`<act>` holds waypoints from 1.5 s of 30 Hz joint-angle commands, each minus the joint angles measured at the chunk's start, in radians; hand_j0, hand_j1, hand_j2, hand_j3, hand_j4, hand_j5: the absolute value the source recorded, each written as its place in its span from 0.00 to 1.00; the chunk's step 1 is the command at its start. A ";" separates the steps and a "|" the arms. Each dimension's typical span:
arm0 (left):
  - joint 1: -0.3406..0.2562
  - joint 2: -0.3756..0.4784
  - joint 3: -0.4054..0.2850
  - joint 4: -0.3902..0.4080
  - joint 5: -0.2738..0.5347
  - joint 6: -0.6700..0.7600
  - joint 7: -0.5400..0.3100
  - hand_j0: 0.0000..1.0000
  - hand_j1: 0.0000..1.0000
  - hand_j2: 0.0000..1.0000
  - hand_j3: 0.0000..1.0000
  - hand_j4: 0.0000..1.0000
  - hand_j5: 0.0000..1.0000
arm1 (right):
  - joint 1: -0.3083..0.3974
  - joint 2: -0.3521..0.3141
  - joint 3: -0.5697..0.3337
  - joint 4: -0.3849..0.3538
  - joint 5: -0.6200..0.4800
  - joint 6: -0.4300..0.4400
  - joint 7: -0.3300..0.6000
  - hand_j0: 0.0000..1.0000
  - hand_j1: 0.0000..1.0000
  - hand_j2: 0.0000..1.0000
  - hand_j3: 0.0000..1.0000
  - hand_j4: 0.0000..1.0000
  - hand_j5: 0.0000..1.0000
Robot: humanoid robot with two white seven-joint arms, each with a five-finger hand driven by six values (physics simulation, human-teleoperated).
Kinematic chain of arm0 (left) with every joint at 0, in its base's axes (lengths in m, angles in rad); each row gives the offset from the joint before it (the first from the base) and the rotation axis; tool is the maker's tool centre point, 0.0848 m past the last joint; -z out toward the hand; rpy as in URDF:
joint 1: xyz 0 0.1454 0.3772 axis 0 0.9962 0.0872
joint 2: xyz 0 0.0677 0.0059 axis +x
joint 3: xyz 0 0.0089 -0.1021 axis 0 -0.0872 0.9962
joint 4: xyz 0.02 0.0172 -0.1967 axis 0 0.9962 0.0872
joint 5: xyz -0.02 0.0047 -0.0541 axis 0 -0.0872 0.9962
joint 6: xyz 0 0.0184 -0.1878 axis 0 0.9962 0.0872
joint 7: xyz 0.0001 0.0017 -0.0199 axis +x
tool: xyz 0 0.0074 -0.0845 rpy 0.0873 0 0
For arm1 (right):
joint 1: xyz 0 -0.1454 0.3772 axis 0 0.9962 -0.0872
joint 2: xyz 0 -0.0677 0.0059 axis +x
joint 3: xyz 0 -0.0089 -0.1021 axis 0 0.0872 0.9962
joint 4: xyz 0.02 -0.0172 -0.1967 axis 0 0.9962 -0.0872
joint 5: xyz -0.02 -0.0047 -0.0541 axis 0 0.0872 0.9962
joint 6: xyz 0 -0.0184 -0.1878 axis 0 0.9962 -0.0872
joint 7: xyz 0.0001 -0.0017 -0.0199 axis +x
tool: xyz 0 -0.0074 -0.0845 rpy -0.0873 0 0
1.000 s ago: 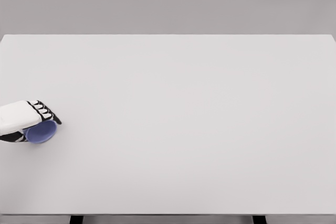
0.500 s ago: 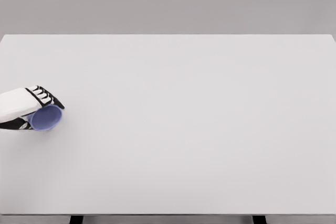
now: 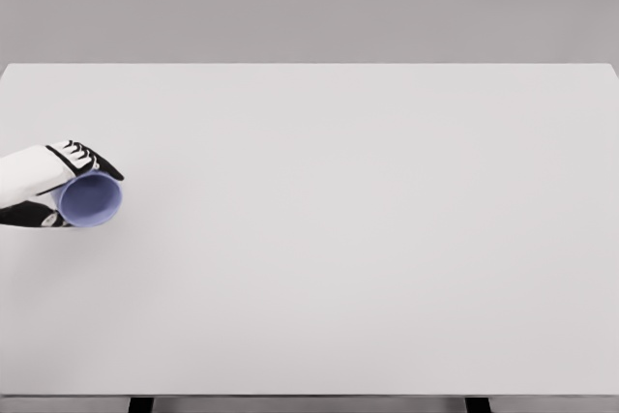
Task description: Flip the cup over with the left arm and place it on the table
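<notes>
Since the earlier frame my left hand [image 3: 44,184] has lifted the blue cup [image 3: 90,200] and tipped its open mouth more toward camera, fingers [image 3: 89,159] curled over it near the table's [image 3: 338,239] left edge; the arm is cropped, the cup's body hidden behind the hand.

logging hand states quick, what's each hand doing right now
Left hand: closed around the blue cup, held tipped on its side over the table.
Right hand: not in view.
</notes>
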 commanded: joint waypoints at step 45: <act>0.014 -0.216 -0.147 0.011 0.896 0.316 -0.049 0.55 0.55 0.55 0.55 0.55 0.55 | 0.000 0.000 0.000 0.000 0.000 0.000 0.000 1.00 1.00 1.00 1.00 1.00 1.00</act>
